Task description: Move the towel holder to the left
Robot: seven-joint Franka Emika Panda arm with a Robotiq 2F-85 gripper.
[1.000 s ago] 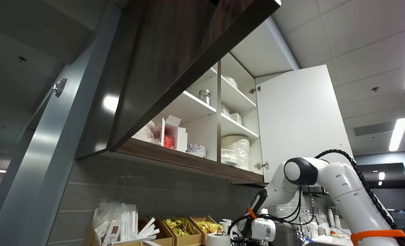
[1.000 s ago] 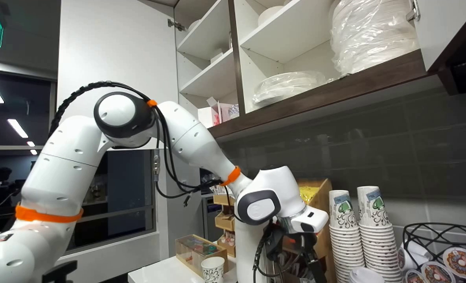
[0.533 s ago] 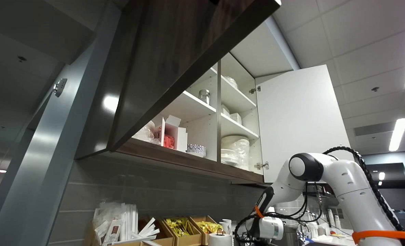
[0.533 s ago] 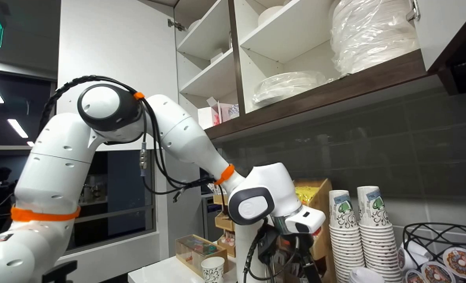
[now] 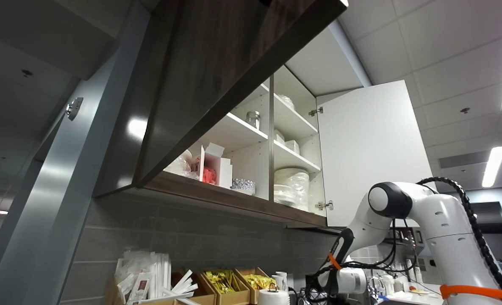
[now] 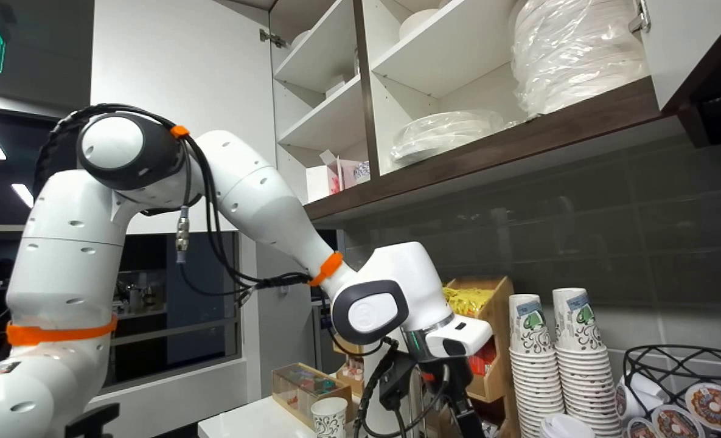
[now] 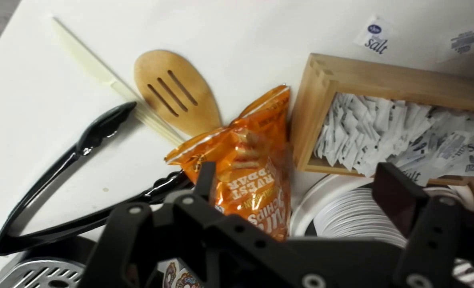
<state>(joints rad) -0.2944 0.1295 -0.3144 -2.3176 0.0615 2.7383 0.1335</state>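
The towel holder is an upright white roll (image 5: 273, 298) with a small loop on top, at the bottom of an exterior view. In an exterior view, part of the white roll (image 6: 381, 407) shows behind the gripper and its cables. I do not see it in the wrist view. My gripper (image 7: 299, 170) is open, with wide-set fingers (image 7: 207, 180) and nothing held between them. In an exterior view the gripper (image 6: 466, 417) points down, to the right of the roll and apart from it in the picture; its tips are cut off.
Below the gripper lie an orange chip bag (image 7: 253, 160), black tongs (image 7: 61, 172), a slotted spoon (image 7: 177, 92) and a wooden salt-packet box (image 7: 381, 76). Cup stacks (image 6: 588, 371) and a wire basket (image 6: 676, 350) stand right. An open cabinet (image 6: 488, 158) hangs above.
The arm has drawn back, rightward in one exterior picture and leftward in the other, its elbow rising. The gripper has moved with it. The white roll has barely moved.
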